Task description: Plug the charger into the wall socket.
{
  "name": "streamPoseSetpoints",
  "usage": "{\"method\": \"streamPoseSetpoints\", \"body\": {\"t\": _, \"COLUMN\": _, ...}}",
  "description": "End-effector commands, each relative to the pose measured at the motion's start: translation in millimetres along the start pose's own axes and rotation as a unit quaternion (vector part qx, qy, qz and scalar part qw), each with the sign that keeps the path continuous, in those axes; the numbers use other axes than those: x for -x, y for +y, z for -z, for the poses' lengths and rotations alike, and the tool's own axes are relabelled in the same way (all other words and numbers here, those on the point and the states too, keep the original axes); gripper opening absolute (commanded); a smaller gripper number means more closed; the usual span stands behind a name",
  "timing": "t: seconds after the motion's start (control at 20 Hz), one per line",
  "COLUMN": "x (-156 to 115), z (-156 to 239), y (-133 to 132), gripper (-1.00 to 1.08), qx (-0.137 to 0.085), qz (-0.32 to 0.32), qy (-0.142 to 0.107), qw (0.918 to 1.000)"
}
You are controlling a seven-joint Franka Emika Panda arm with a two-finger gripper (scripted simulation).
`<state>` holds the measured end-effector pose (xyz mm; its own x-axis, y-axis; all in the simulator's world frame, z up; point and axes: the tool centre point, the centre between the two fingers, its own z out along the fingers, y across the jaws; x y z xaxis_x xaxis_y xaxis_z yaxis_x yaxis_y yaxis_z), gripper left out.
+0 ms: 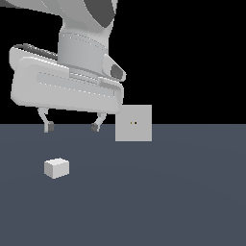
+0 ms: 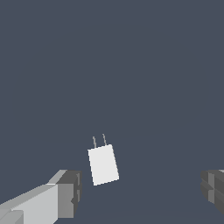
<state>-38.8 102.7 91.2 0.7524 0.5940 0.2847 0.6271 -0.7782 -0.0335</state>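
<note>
The charger (image 1: 56,167) is a small off-white block lying on the dark floor toward the exterior view's left. In the wrist view the charger (image 2: 103,164) shows two thin prongs at one end. My gripper (image 1: 71,127) hangs open above the floor, higher than the charger and a little to its right in the exterior view, with nothing between its fingers. In the wrist view the charger lies near one finger (image 2: 65,192), not centred in the gap of the gripper (image 2: 141,190). The wall socket (image 1: 133,123) is a light-grey upright square panel with two tiny holes, to the gripper's right in the exterior view.
The flat dark blue-grey floor (image 1: 168,192) spreads around the charger and the socket. Behind the floor's far edge the background is black.
</note>
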Motion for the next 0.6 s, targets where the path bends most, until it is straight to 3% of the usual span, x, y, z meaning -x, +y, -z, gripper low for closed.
{"method": "streamPoseSetpoints", "body": {"t": 0.0, "x": 0, "z": -6, "y": -7, "gripper": 1.00, "qx": -0.004, "qz": 0.025, "qy": 0.012, "qw": 0.9996}}
{"method": "streamPoseSetpoints", "body": {"t": 0.55, "x": 3, "z": -25, "y": -28, "gripper": 1.00, "qx": -0.020, "qz": 0.100, "qy": 0.046, "qw": 0.9937}}
